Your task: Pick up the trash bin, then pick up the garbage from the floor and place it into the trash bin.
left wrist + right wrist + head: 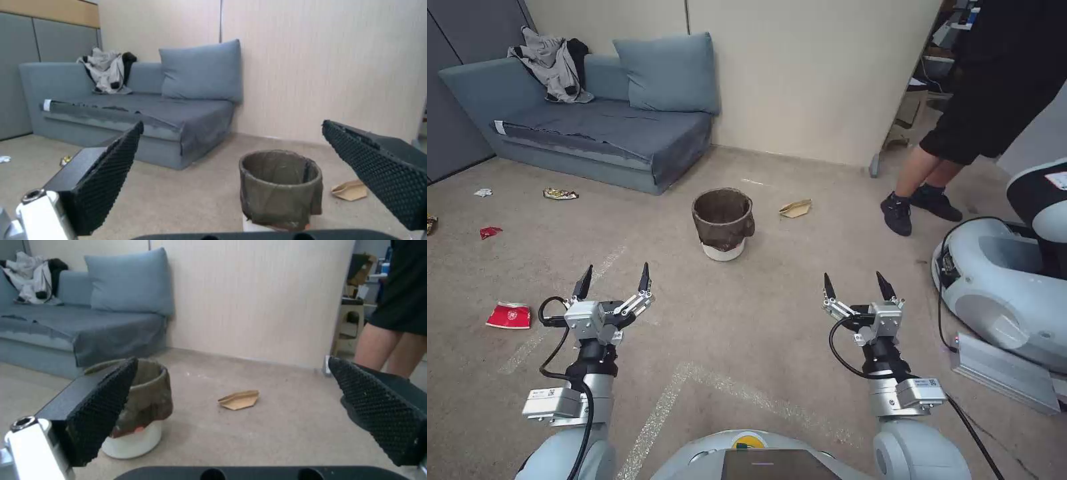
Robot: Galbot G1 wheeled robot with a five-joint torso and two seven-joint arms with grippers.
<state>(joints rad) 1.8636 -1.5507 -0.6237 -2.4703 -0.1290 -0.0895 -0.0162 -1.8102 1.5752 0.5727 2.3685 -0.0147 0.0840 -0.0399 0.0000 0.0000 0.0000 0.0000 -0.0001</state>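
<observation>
I have my left tool [614, 279] raised over the carpet, fingers spread wide and holding nothing. The trash bin [722, 223] stands upright on the floor ahead of both tools, well apart from them and roughly midway between, perhaps slightly nearer the left. My right tool [858, 286] is likewise spread and empty. Tan folded paper [796, 209] lies just right of the bin.

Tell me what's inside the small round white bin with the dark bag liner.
The small round white plastic bin shows its dark translucent bag liner folded over the rim. The upper inside looks empty; the bottom is hidden by the bin's wall.
</observation>
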